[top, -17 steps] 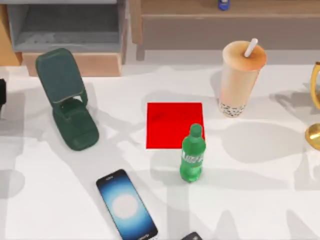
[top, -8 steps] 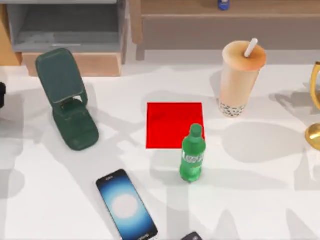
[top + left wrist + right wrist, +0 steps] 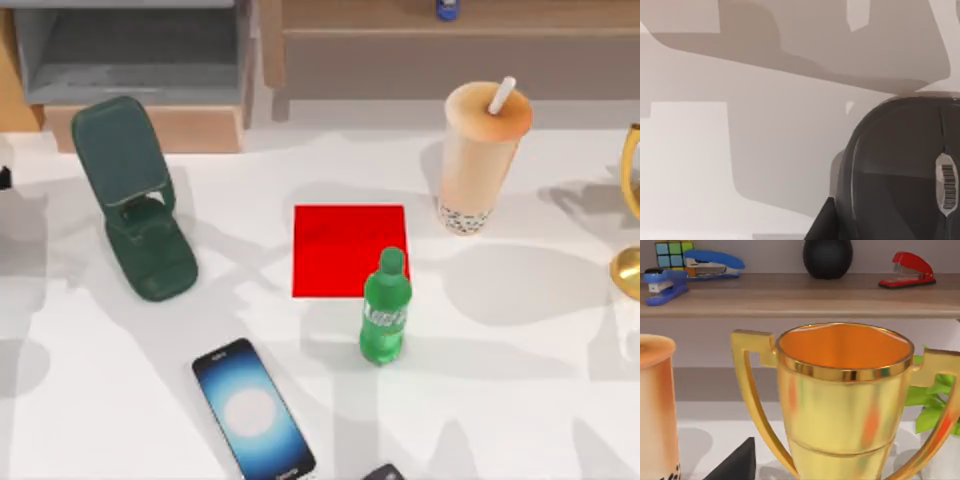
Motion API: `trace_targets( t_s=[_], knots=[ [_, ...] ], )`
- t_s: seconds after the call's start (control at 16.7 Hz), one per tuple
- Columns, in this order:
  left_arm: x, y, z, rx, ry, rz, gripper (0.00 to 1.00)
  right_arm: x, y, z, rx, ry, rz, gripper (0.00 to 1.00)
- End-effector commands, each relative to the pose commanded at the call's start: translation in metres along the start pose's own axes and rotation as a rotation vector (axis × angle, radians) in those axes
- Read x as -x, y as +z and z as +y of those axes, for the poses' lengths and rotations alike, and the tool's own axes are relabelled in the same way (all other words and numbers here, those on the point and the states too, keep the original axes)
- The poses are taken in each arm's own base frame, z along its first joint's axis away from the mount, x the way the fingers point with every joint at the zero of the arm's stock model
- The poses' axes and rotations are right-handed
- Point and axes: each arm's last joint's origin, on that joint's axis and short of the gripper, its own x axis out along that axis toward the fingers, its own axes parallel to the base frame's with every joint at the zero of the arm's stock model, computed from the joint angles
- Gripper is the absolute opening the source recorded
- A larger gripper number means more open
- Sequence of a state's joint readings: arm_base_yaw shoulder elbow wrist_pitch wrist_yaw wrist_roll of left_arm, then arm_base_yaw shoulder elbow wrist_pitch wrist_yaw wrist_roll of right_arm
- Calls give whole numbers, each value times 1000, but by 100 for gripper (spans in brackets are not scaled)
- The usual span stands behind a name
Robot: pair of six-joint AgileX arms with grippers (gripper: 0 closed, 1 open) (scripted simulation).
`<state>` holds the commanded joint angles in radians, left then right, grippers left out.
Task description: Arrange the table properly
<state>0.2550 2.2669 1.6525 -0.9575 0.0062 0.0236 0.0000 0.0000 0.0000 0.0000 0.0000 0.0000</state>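
A green bottle (image 3: 385, 318) is standing on the white desk (image 3: 520, 330), overlapping the red mat's (image 3: 340, 245) near corner; each tool's opening: cannot tell.

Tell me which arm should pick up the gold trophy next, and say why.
Right, likely. The gold trophy stands close in front of the right wrist camera, and the top view puts it at the table's right edge. The left wrist view looks at a dark computer mouse instead.
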Motion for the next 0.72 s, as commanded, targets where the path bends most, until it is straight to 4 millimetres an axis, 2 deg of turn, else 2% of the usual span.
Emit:
trace_targets(
  t_s=[0.12,0.18,0.72],
  knots=[
    [0,0,0,0,0,0,2,0,0,0,0,0,0,100],
    [0,0,0,0,0,0,0,0,0,0,0,0,0,100],
    [3,0,-2,-6,1,-4,0,0,0,0,0,0,0,100]
  ],
)
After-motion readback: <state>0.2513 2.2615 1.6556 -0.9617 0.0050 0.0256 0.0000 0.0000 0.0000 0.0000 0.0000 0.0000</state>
